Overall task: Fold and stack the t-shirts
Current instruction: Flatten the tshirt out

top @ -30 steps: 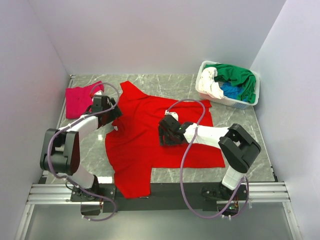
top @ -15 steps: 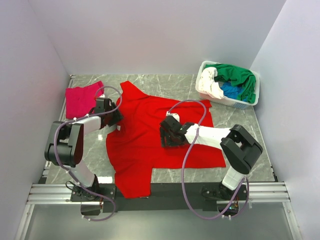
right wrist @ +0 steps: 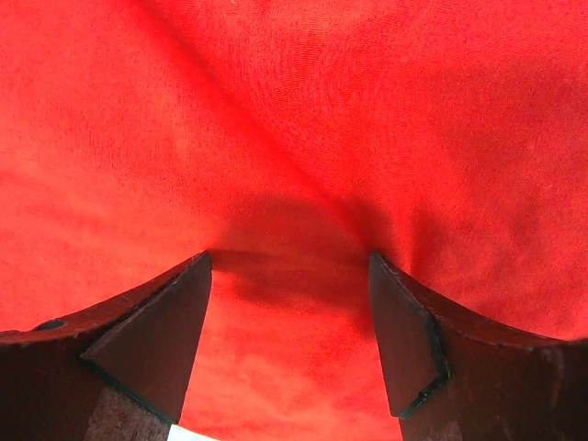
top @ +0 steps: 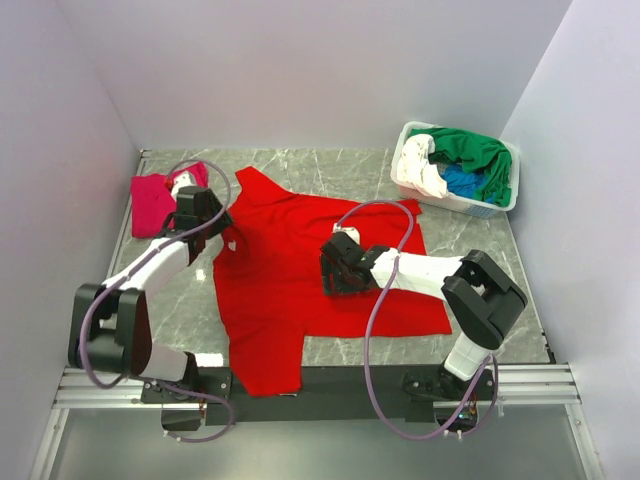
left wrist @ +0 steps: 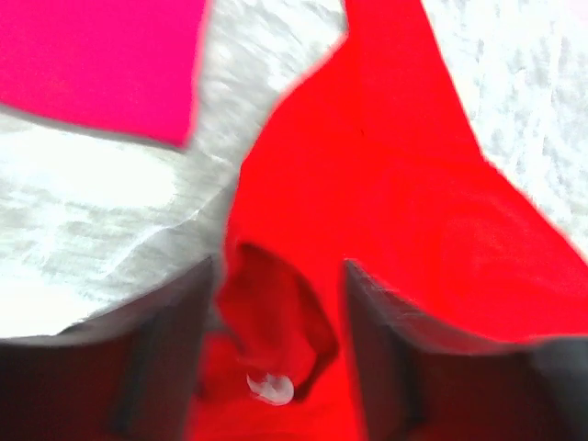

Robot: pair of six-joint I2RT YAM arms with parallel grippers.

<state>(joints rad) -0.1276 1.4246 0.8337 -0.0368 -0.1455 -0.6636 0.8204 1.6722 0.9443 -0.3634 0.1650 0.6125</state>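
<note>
**Q:** How is the left hand [left wrist: 278, 276] shown?

**A:** It is placed at the left edge of the red t-shirt [top: 300, 270]. A bunched fold of red cloth is seen below its two open fingers [left wrist: 165, 367]. The fold is not clamped, though the left wrist view is blurred.

**Q:** And the right hand [right wrist: 289, 259]?

**A:** It is set down near the middle of the red t-shirt. Its fingers are held apart and nothing is caught between them. The cloth in the gap is dimpled and shadowed.

**Q:** How is the red t-shirt laid?

**A:** It is spread across the middle of the worktop [top: 340, 165]. One lower part is extended to the near edge, between the two arm bases.

**Q:** What is found around it?

**A:** A magenta-pink t-shirt [top: 150, 200] is laid at the far left, just beside the left hand. It is separated from the red cloth by a strip of bare worktop. A white basket [top: 455, 203] is placed at the far right, near the red shirt's far right corner. A green t-shirt [top: 480, 150], a white t-shirt [top: 418, 170] and a blue t-shirt [top: 462, 182] are heaped in it.
</note>
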